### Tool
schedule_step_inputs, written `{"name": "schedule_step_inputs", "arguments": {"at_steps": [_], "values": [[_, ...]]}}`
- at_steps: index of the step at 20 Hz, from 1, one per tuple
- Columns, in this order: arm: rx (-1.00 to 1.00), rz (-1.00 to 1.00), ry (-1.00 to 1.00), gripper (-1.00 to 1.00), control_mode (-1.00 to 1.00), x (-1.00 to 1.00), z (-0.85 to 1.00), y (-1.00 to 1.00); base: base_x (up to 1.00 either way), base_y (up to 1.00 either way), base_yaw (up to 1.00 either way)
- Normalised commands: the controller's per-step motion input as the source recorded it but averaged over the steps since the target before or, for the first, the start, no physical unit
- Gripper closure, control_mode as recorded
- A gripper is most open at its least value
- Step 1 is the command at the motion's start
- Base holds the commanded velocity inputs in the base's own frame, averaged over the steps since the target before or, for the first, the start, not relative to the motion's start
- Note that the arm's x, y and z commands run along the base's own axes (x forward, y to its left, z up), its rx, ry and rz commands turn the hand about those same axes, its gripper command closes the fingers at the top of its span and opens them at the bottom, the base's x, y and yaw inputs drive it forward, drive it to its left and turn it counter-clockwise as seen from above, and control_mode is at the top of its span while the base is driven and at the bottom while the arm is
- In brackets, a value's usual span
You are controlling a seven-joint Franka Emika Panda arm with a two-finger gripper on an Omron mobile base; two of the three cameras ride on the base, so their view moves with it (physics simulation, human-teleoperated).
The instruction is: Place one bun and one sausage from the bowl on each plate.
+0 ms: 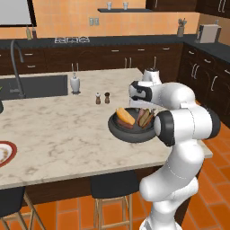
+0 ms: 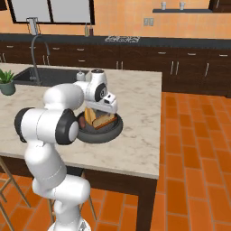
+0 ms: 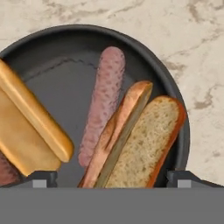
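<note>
The dark bowl sits on the marble island near its front right. Inside it lie a pink sausage, a split bun beside it, and a second bun on the left. The end of another sausage peeks out at the lower left. My gripper hovers open just above the bowl, and its fingertips straddle the split bun without touching it. A red-rimmed plate lies at the island's far left.
Salt and pepper shakers and a white bottle stand behind the bowl. The sink with its faucet is at the back left, near a potted plant. Stools stand under the front edge.
</note>
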Motion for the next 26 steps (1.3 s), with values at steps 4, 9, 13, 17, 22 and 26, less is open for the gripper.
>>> {"name": "schedule_step_inputs", "arguments": {"at_steps": [4, 9, 13, 17, 22, 26], "values": [[0.0, -0.19, 0.0, -1.0, -1.0, 0.11, -0.26, 0.03, 0.0, 0.0, 0.0], [0.0, -0.1, 0.0, -1.0, -1.0, 0.0, -0.28, 0.0, 0.0, 0.0, 0.0], [0.0, -0.02, 0.0, -1.0, -1.0, 0.0, -0.21, 0.0, 0.0, 0.0, 0.0], [0.0, 0.0, 0.01, -1.0, -1.0, 0.0, -0.13, 0.0, 0.0, 0.0, 0.0], [0.0, 0.0, 0.0, -1.0, -1.0, 0.0, -0.1, 0.0, 0.0, 0.0, 0.0], [0.0, 0.0, 0.0, -1.0, -1.0, 0.0, 0.0, 0.0, 0.0, 0.0, 0.0]]}}
